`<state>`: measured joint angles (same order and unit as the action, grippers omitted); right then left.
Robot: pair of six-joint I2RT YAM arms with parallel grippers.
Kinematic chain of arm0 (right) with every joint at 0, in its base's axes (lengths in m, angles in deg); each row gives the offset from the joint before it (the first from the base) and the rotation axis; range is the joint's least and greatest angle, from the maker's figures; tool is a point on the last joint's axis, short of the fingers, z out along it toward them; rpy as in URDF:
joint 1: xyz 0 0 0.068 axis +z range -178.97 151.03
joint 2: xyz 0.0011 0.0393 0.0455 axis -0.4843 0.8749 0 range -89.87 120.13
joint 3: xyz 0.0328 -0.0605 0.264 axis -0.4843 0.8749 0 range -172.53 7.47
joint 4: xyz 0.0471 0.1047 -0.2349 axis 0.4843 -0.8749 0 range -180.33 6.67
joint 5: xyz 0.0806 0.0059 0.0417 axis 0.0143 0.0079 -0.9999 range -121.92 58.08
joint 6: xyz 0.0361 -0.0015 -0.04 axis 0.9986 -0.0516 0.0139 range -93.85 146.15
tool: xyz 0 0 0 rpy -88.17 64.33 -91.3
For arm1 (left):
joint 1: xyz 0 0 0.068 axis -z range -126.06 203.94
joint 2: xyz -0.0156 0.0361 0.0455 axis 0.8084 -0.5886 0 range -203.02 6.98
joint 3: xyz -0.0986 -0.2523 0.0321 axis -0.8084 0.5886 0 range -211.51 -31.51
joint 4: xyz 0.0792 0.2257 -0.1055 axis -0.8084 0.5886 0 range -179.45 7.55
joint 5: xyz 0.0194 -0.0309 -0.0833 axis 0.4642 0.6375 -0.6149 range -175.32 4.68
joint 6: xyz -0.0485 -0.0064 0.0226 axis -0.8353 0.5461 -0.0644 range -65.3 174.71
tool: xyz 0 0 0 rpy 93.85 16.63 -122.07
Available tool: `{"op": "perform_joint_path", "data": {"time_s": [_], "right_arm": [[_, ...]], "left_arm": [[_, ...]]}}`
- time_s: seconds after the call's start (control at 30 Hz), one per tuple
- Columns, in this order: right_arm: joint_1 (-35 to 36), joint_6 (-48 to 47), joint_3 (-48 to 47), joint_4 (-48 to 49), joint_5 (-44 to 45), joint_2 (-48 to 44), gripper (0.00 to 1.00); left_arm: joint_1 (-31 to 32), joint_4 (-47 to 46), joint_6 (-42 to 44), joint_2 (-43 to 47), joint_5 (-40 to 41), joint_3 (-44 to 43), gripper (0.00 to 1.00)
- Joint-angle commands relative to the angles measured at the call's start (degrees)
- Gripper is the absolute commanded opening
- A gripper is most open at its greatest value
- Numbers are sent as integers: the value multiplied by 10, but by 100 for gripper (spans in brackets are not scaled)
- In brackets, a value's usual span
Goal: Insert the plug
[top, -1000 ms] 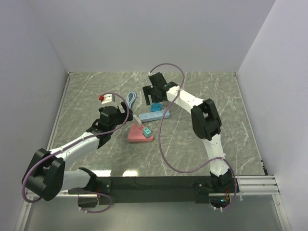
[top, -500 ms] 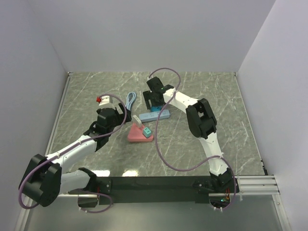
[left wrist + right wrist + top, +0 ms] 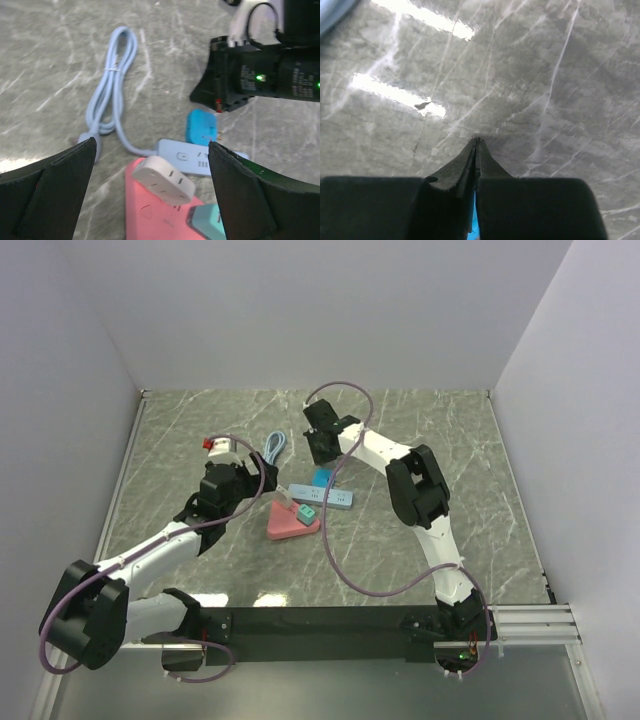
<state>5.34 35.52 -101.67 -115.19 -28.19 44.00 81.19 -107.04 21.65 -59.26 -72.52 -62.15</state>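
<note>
My right claw (image 3: 476, 141) is pinched shut just beside the blue plug (image 3: 201, 128), left claw (image 3: 151, 145) gaping wide, facing the power strip (image 3: 200, 161)

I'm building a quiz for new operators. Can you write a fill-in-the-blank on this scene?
The right gripper is ___.
The left gripper is ___.
The white plug rests on the ___ socket block.
Missing words: shut; open; pink.
</note>
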Motion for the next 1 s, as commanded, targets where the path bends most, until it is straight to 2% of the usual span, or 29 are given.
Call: {"op": "perform_joint_path", "data": {"time_s": [0.0, 0.1, 0.13, 0.17, 0.27, 0.33, 0.4, 0.6, 0.83, 0.97], "right_arm": [[-3, -3, -54, -14, -14, -44, 3], [-4, -11, -87, -41, 0, -55, 11], [-5, -13, -83, -43, 3, -68, 21], [-5, -13, -71, -38, 5, -78, 27], [-3, -5, 47, 1, 10, -131, 44], [-3, 7, 92, 18, 22, -162, 55], [-5, 14, 132, 19, 51, -171, 60], [-4, 52, 242, 54, 102, -215, 61], [-3, 68, 274, 51, 119, -198, 61], [5, 68, 296, 43, 98, -202, 60]], "left_arm": [[-1, -76, 26, 5, -49, -1, 99], [-1, -77, 26, -6, -61, -14, 99], [-1, -79, 29, -7, -65, -14, 99], [-1, -81, 31, -9, -68, -14, 99], [0, -90, 41, -16, -78, -12, 99], [1, -95, 51, -22, -85, -7, 100], [3, -98, 54, -27, -87, -4, 99], [4, -96, 48, -23, -76, 9, 100], [4, -91, 46, -15, -74, 13, 99], [4, -80, 45, 0, -68, 14, 99]]}}
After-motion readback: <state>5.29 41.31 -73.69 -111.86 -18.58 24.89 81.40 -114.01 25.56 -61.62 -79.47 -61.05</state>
